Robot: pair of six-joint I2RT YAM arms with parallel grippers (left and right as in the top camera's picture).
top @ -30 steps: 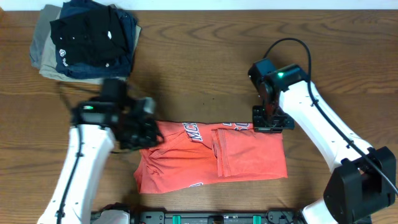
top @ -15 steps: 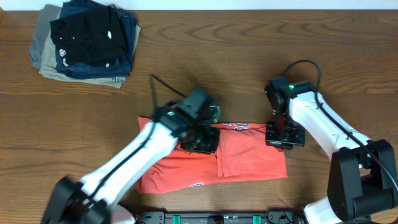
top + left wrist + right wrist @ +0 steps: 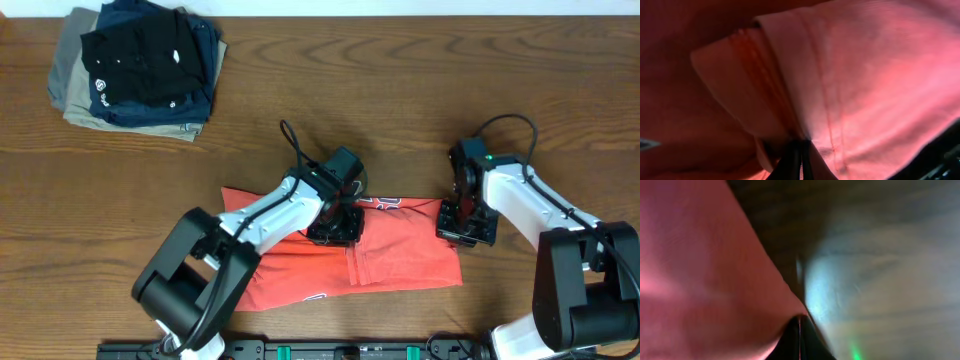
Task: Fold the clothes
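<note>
Coral-red T-shirt point(image 3: 400, 262) lies partly folded on the table point(image 3: 350, 110) near its front edge, my left gripper point(image 3: 335, 228) clamped on a fold at its far middle and my right gripper point(image 3: 466, 226) clamped on its far right corner, apparently to carry that far edge over together.

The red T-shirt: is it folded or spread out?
Partly folded. The red T-shirt lies as a narrow band with a doubled-over flap at its middle; the left claw and right claw each pinch its fabric.
</note>
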